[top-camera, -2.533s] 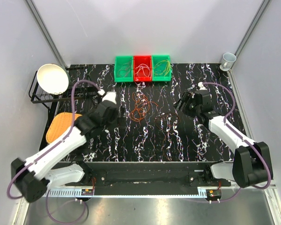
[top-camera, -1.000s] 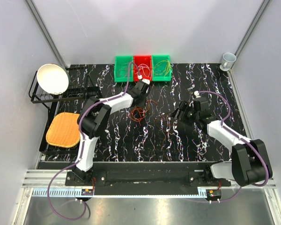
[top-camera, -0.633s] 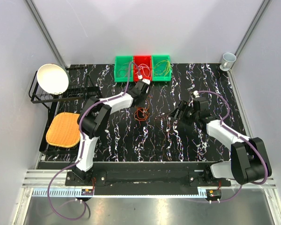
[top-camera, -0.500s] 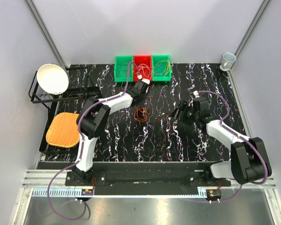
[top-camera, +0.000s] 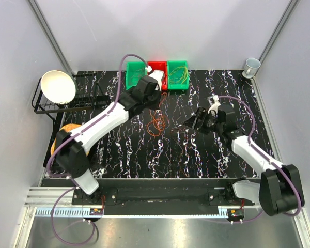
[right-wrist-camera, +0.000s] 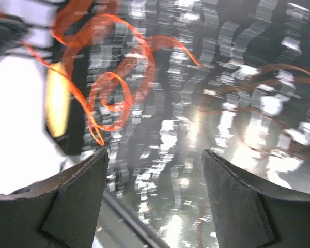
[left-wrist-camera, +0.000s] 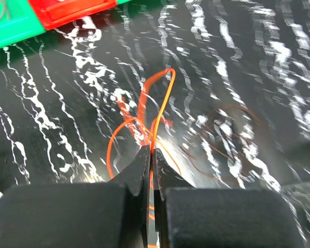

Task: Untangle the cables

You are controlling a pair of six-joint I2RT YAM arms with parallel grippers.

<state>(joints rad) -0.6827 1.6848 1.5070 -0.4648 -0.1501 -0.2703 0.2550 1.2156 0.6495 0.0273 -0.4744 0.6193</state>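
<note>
Your left gripper (left-wrist-camera: 151, 155) is pressed together, pinching a bright orange cable (left-wrist-camera: 163, 88) that loops up from its fingertips at the centre of the left wrist view. In the overhead view the cables (top-camera: 156, 123) lie in a small tangle mid-frame on the black marbled table (top-camera: 119, 155), below the green and red bins (top-camera: 177, 62) at the top. Darker red loops (left-wrist-camera: 227, 132) rest on the table to the right of the orange one. Your right gripper (right-wrist-camera: 154, 157) is spread wide and holds nothing, facing the tangle from the right. The step in hand appears to be drawing the orange strand free. Next, lift gently, and probably pin the red loops with the right gripper so they stay behind.
</note>
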